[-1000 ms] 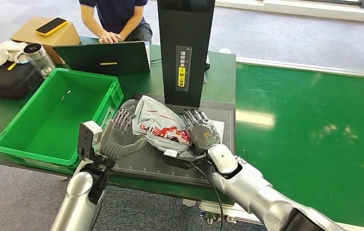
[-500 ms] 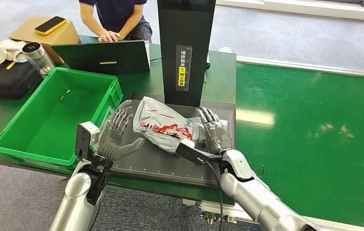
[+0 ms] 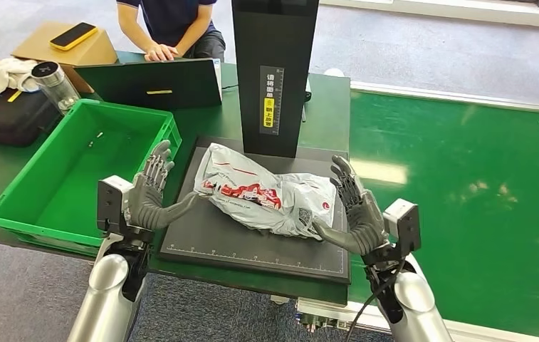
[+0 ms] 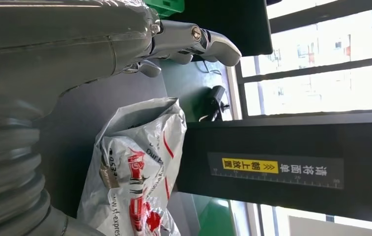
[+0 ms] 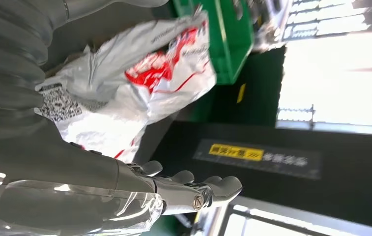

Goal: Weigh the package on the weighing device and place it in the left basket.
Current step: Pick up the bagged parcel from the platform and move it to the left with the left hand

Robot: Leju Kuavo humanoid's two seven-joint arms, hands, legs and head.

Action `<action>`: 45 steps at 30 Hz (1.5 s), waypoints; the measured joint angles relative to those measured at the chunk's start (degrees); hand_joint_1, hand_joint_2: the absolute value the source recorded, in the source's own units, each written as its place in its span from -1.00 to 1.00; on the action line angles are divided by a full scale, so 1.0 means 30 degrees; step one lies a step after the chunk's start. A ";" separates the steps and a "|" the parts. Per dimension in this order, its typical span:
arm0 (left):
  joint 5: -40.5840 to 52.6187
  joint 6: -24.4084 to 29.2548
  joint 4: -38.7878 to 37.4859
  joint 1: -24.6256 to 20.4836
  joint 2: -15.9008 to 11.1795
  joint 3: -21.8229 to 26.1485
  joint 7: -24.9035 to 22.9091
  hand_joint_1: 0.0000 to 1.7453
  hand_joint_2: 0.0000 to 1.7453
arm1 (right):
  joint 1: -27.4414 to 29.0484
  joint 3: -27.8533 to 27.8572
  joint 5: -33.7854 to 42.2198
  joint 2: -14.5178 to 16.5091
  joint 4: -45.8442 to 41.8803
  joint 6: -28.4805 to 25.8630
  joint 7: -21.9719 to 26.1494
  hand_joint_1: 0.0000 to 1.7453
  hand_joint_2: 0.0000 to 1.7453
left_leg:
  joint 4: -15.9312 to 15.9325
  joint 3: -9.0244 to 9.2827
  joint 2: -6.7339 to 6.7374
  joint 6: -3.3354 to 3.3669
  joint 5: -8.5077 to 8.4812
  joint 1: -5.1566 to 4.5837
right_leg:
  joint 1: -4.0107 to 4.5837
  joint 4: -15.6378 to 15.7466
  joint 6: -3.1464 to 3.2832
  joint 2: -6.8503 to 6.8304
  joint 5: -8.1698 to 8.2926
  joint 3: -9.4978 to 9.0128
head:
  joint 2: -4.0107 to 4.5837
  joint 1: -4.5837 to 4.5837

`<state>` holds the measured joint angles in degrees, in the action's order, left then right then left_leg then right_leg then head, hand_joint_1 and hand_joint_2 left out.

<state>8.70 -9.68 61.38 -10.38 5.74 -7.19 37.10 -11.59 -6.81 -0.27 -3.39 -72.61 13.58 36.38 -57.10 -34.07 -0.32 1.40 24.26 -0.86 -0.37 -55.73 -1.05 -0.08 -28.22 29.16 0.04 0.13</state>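
Observation:
A white plastic package (image 3: 263,191) with red print lies on the black weighing platform (image 3: 209,235), in front of the scale's black upright column (image 3: 273,75). My left hand (image 3: 149,194) stands open just left of the package, fingers spread, thumb reaching toward it. On the other side, my right hand (image 3: 353,210) is open too, palm facing the package, thumb close to its right end. The left wrist view has the package (image 4: 134,172) beside the column, and the right wrist view has the package (image 5: 139,93) with its barcode label. The green basket (image 3: 31,185) sits left of the scale, nearly empty.
A person (image 3: 174,28) sits behind an open laptop (image 3: 152,85) at the table's far side. A black case (image 3: 3,117), a clear bottle (image 3: 56,85) and a cardboard box with a phone (image 3: 74,39) stand at the far left. A green belt (image 3: 466,185) runs on the right.
Both hands have let go of the package and drawn apart to its sides, the right hand swinging out to the right. The package now lies flatter on the platform.

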 joint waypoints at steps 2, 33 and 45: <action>-0.0093 0.0193 0.0155 -0.0021 0.0007 0.0168 -0.0018 -1.00 1.00 | 0.0444 0.0576 0.0063 0.0045 -0.0645 0.0752 0.0146 -1.00 1.00 | 0.0000 0.0000 0.0003 0.0000 0.0000 0.0000 | 0.0000 0.0000 0.0000 0.0002 0.0000 0.0000 | 0.0002 -0.0002; 0.2017 0.1849 0.1137 -0.0118 0.0177 0.0783 0.0164 -1.00 1.00 | 0.1640 0.2803 -0.0924 0.1040 -0.2826 0.0520 -0.0435 -1.00 1.00 | 0.0000 0.0002 0.0009 0.0001 -0.0001 0.0000 | -0.0004 0.0000 0.0000 0.0005 0.0000 0.0022 | 0.0000 0.0004; 1.5316 0.8422 -0.4158 -0.4188 0.0722 -0.5509 -0.1303 -1.00 1.00 | 0.2103 0.5393 -0.1682 0.1794 -0.3018 -0.1388 -0.2273 -1.00 1.00 | -0.0017 -0.0028 -0.0056 0.0033 -0.0023 -0.0006 | -0.0015 0.0012 -0.0027 -0.0065 0.0023 0.0014 | 0.0002 -0.0004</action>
<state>54.65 15.58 48.91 -22.94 7.91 -23.71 33.19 -5.28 9.37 -5.31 2.00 -81.66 9.42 29.56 -57.15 -34.16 -0.49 1.50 24.19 -0.88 -0.42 -55.70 -1.13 -0.27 -28.15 29.20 0.04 0.11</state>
